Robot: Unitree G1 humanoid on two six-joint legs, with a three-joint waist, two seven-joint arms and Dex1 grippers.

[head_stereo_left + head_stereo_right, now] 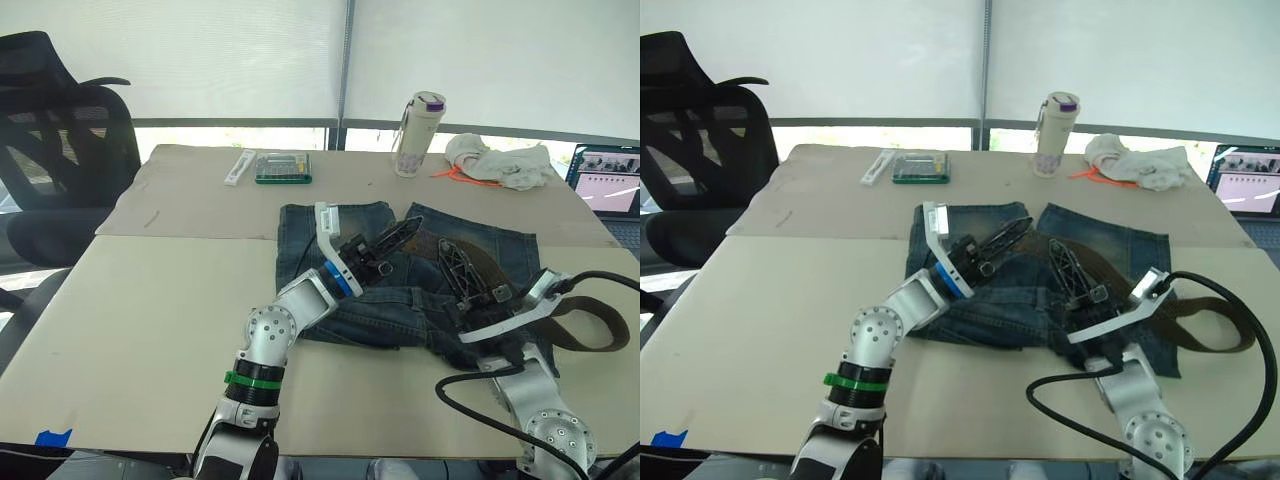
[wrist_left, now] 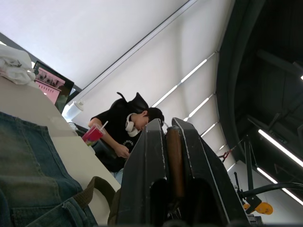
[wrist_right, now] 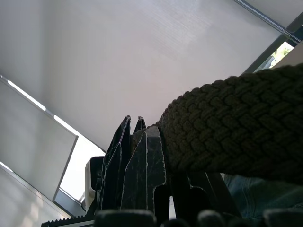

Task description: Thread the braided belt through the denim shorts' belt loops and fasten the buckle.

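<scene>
Left wrist view: my left gripper (image 2: 173, 156) pinches the braided belt (image 2: 174, 161), fingers nearly closed. My right gripper (image 3: 142, 156) clamps the same strap, which loops off the denim shorts (image 1: 440, 270) on the table (image 1: 150, 300).

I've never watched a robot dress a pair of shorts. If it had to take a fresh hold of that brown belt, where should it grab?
Probably the slack loop of the braided belt lying on the table past the right edge of the denim shorts. That stretch stands on its edge and is free, so fingers coming from above could close across its narrow width. The right gripper seems already to hold another stretch.
</scene>
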